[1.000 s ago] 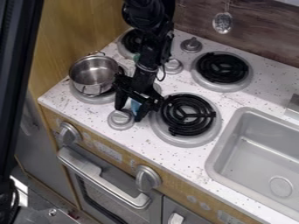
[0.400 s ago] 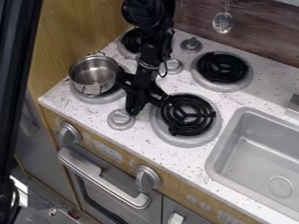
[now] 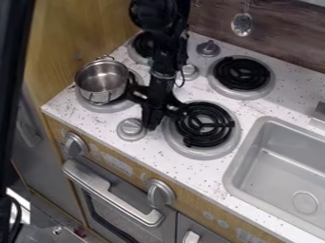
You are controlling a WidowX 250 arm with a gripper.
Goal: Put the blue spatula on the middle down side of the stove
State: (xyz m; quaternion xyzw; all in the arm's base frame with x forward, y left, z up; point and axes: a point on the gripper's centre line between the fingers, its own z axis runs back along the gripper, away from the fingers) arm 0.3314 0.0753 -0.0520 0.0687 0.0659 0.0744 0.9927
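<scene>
The hand point(image 3: 150, 126) was closed between the knob point(image 3: 131, 129) and the burner point(image 3: 204, 124); whether it gripped the blue spatula, or where that lay, could not be told. A shallow grip risked slippage; a low sideways swing, snagging the burner beside the hand.

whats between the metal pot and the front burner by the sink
Between the pot and that burner, the black hand hangs over the speckled counter, with a round grey knob beside its tip, in the camera view.
</scene>
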